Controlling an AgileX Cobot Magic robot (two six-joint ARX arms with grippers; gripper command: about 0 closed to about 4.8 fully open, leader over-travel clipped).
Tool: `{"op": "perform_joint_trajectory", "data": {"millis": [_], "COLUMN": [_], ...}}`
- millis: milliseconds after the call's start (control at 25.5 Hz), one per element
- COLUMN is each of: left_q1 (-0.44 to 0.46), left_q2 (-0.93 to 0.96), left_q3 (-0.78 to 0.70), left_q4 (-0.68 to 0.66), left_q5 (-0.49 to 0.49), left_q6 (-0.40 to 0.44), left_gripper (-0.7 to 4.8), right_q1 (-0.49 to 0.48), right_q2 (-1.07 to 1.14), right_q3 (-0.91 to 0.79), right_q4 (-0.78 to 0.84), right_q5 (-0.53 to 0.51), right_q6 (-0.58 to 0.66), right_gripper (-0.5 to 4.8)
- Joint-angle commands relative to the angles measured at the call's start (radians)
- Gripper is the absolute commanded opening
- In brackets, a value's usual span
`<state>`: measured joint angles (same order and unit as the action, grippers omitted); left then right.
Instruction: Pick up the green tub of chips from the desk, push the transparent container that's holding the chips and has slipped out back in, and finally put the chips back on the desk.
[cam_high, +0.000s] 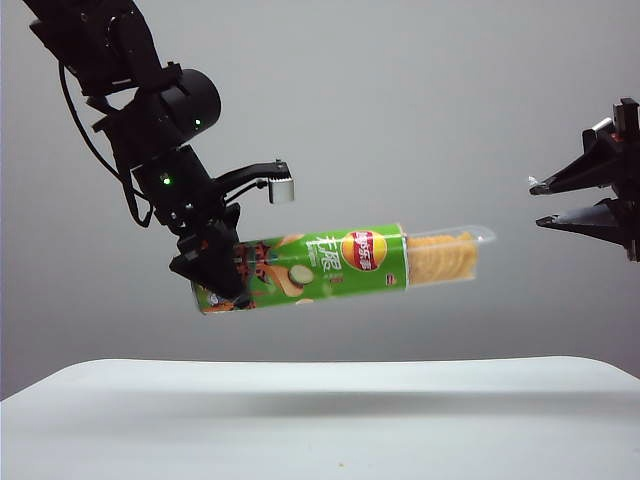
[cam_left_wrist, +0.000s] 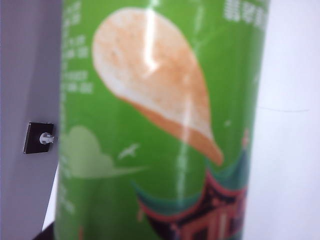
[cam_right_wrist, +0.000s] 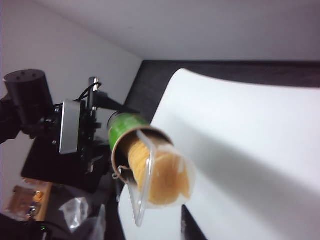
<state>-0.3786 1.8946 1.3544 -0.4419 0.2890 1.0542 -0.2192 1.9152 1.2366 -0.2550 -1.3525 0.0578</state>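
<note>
The green tub of chips (cam_high: 320, 268) hangs nearly level in the air above the desk (cam_high: 320, 420). My left gripper (cam_high: 215, 268) is shut on its left end. The transparent container (cam_high: 478, 240) sticks out of the tub's right end, and the chips (cam_high: 440, 260) show through it. My right gripper (cam_high: 538, 203) stands open at the far right, its fingers pointing at the container's end with a clear gap between. In the left wrist view the tub (cam_left_wrist: 160, 165) fills the picture. The right wrist view looks at the container's flared rim (cam_right_wrist: 142, 200) and the chips (cam_right_wrist: 162, 182) end-on.
A plain grey wall stands behind the desk. In the right wrist view the desk (cam_right_wrist: 250, 140) runs below the tub, with dark floor and some clutter (cam_right_wrist: 75, 210) beyond its edge. One dark fingertip (cam_right_wrist: 189, 227) shows under the container.
</note>
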Motion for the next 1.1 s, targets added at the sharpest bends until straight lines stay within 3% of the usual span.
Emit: {"op": "perform_joint_trajectory", "data": {"millis": [39,391,587,822,979,1096], "left_q1": [-0.002,-0.008,-0.008,-0.009,-0.010,-0.012], "left_q2": [-0.014,-0.014,-0.014,-0.014,-0.014,-0.014], "left_q3": [0.002,0.002,0.002,0.002,0.002,0.002], "left_q4": [0.008,0.018,0.019,0.042,0.089,0.111], "left_q5": [0.038,0.056,0.056,0.087,0.158,0.172], "left_q6": [-0.018,-0.018,-0.018,-0.020,-0.097,-0.105], "left_gripper": [2.41,2.41,2.41,2.41,2.41,2.41], "right_q1": [0.039,0.139,0.136,0.152,0.179,0.209], "right_q2": [-0.005,-0.005,-0.005,-0.005,-0.005,-0.005], "right_q3": [0.001,0.001,0.001,0.001,0.001,0.001], "right_q4": [-0.006,0.013,0.025,0.024,0.019,0.024], "right_q5": [-0.016,0.049,0.053,0.053,0.060,0.065], "right_q6": [-0.003,-0.008,-0.009,-0.008,-0.005,-0.006], "right_gripper": [1.86,1.60,-0.06,-0.07,-0.07,-0.07]}}
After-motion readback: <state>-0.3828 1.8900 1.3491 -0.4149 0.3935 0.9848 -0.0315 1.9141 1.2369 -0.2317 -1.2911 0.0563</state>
